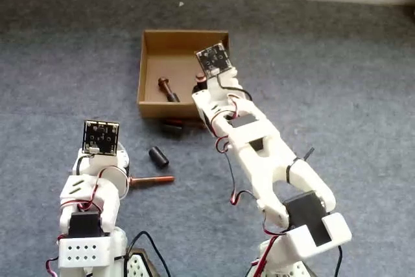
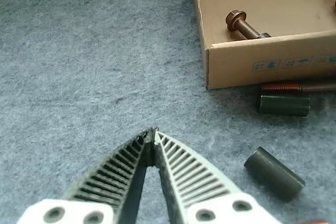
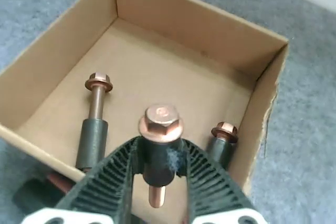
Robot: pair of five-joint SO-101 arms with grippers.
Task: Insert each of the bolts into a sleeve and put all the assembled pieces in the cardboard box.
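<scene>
My right gripper (image 3: 159, 153) is shut on a dark sleeve with a copper bolt (image 3: 160, 129) through it. It holds this piece head-up over the near side of the cardboard box (image 3: 178, 19). Two assembled pieces are in the box: one lying flat (image 3: 94, 124), the other (image 3: 223, 142) against the side wall. My left gripper (image 2: 153, 135) is shut on nothing, low over the carpet and short of the box (image 2: 262, 61). A loose sleeve (image 2: 274, 173) lies near it. Another sleeve (image 2: 284, 105) and a bolt (image 2: 296, 86) lie along the box's front wall. One more bolt (image 1: 152, 180) lies beside the left arm.
Grey carpet covers the whole table. In the high view the right arm (image 1: 259, 147) stretches diagonally from the front right to the box (image 1: 141, 69), passing above the parts at its front wall. Open carpet lies left of the box and at the far right.
</scene>
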